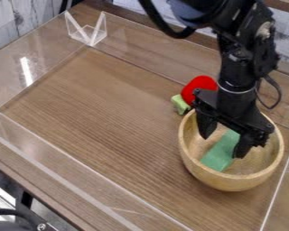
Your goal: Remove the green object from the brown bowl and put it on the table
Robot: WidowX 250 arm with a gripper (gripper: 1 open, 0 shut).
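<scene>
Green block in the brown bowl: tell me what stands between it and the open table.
Only the wall of the brown bowl stands between the green block and the bare table to its left in the picture; the red object sits off behind the bowl.
</scene>
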